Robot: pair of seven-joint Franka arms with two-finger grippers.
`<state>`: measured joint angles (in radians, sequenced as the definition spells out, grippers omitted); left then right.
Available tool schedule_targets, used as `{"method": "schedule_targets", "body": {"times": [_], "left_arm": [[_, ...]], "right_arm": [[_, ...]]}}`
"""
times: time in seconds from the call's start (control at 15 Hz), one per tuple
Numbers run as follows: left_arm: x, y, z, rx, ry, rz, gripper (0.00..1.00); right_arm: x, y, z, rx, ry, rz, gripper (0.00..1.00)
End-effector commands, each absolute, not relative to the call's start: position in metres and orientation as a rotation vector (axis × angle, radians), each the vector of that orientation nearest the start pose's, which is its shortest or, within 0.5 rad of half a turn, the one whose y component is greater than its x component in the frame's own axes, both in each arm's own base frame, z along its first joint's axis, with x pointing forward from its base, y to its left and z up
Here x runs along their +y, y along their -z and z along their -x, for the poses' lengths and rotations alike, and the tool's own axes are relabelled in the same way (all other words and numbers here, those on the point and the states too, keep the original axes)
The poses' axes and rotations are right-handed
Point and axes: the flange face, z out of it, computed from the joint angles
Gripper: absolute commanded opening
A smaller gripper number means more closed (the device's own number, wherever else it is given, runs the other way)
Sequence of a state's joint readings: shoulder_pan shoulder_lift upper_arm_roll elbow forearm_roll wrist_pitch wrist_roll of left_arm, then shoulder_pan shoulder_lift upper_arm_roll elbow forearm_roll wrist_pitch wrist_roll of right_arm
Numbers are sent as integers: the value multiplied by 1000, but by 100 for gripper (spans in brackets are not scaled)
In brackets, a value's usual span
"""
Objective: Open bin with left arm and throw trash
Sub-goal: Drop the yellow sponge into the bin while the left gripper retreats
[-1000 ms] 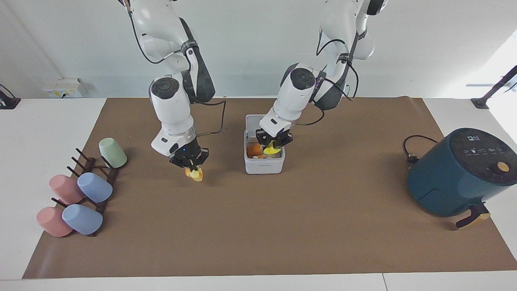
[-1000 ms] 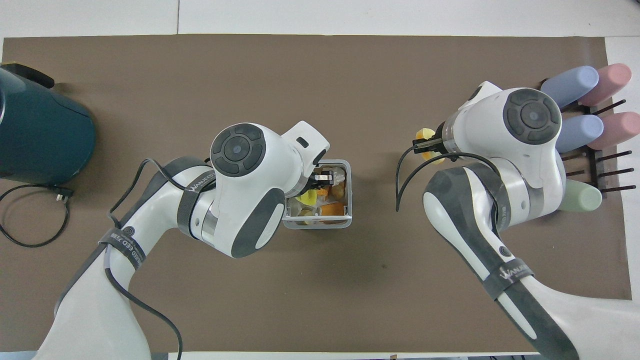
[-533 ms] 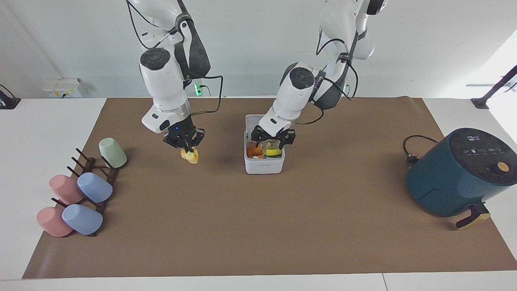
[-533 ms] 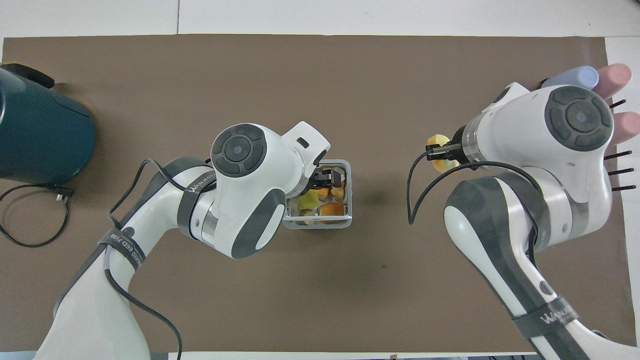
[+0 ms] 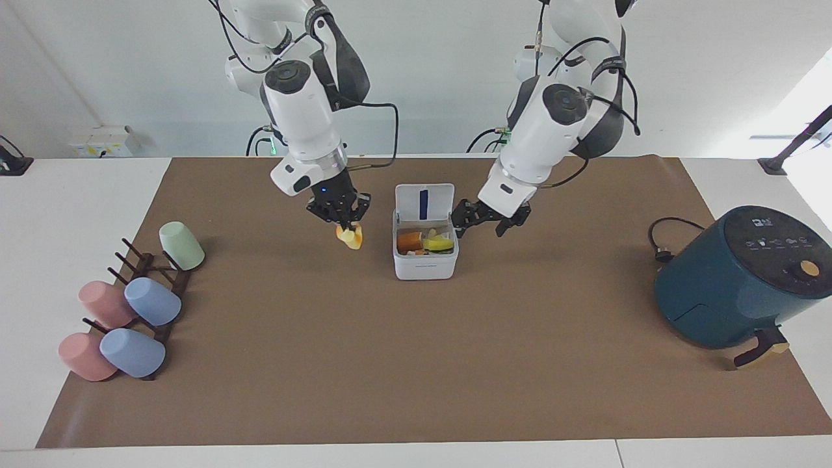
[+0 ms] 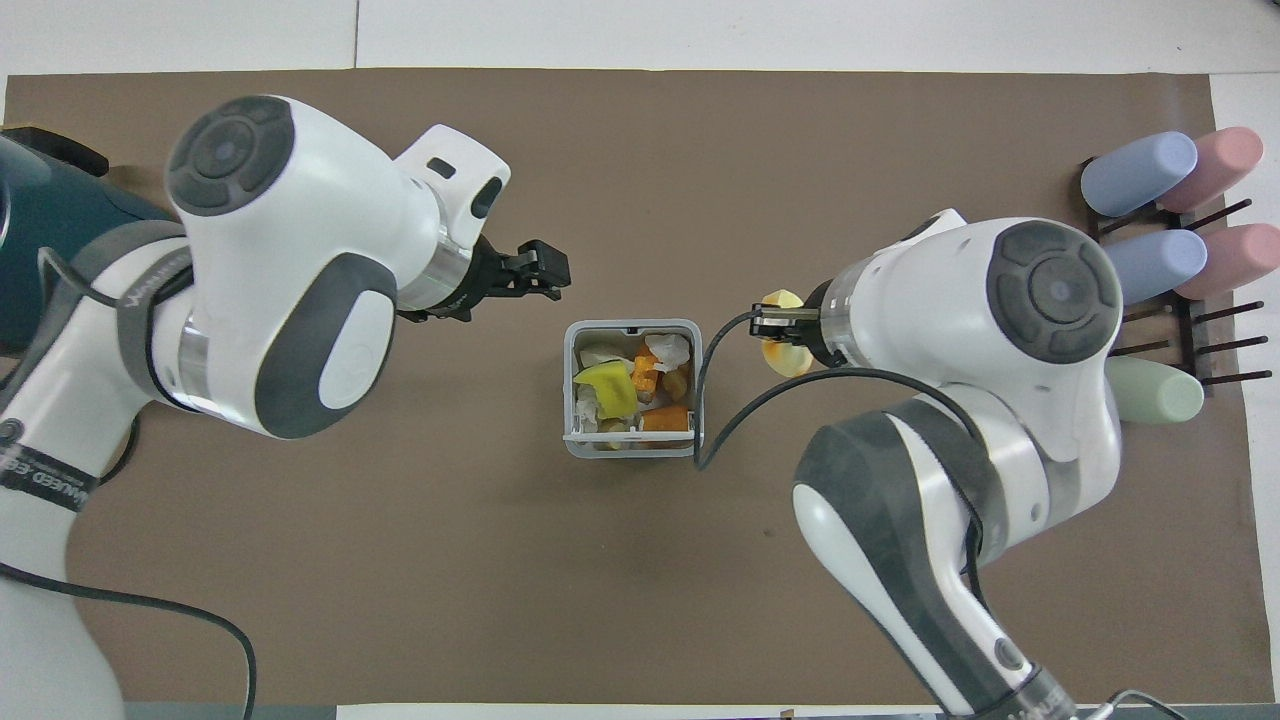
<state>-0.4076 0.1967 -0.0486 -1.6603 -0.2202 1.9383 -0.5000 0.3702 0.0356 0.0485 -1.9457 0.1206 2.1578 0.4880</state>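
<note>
The white bin [image 5: 426, 265] [image 6: 570, 395] stands mid-table with its lid [image 5: 424, 203] tipped up and open. Inside lie pieces of trash: a bright yellow piece [image 5: 442, 244] [image 6: 605, 389], an orange block [image 5: 409, 242] [image 6: 666, 418] and a cream-white lump [image 6: 668, 347]. My left gripper [image 5: 481, 223] [image 6: 553, 271] hangs open and empty over the mat just beside the bin, toward the left arm's end. My right gripper [image 5: 344, 225] [image 6: 768, 325] is shut on a pale yellow-orange lump of trash [image 5: 351, 240] [image 6: 786, 358], over the mat beside the bin toward the right arm's end.
A teal air fryer [image 5: 741, 279] [image 6: 70, 270] with its cable [image 5: 666, 237] sits at the left arm's end. A dark peg rack [image 5: 166, 286] [image 6: 1195, 330] with several pastel cups [image 5: 151, 301] [image 6: 1140, 172] lies at the right arm's end.
My left gripper opened, dropped the yellow piece into the bin, then rose out and away toward its own side. My right gripper lifted the yellow-orange lump and carried it close to the bin.
</note>
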Motion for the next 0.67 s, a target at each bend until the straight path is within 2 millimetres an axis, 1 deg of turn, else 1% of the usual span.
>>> {"method": "schedule_targets", "body": {"times": [0.0, 0.07, 0.13, 0.2, 0.27, 0.33, 0.4, 0.53, 0.6], "left_arm": [[-233, -526, -568, -248, -34, 3324, 100], [-212, -534, -570, -243, -24, 3300, 100], [-192, -538, -572, -231, -41, 3287, 100], [-174, -544, -570, -163, -57, 3275, 100], [-153, -553, -567, -92, -65, 3264, 100], [-133, -562, -563, -50, -78, 3257, 100], [-124, -570, -557, 11, -94, 3254, 100], [-107, -579, -549, 86, -101, 3208, 100], [-104, -585, -543, 94, -114, 3191, 100]], "right_arm": [[290, -473, -515, 262, 194, 2897, 0], [308, -467, -509, 268, 203, 2883, 0], [320, -458, -507, 271, 199, 2880, 0], [333, -455, -502, 249, 211, 2871, 0], [344, -448, -498, 227, 206, 2873, 0], [348, -446, -496, 215, 214, 2869, 0], [349, -445, -495, 211, 214, 2869, 0], [352, -444, -492, 200, 211, 2870, 0], [353, -444, -491, 200, 209, 2871, 17]]}}
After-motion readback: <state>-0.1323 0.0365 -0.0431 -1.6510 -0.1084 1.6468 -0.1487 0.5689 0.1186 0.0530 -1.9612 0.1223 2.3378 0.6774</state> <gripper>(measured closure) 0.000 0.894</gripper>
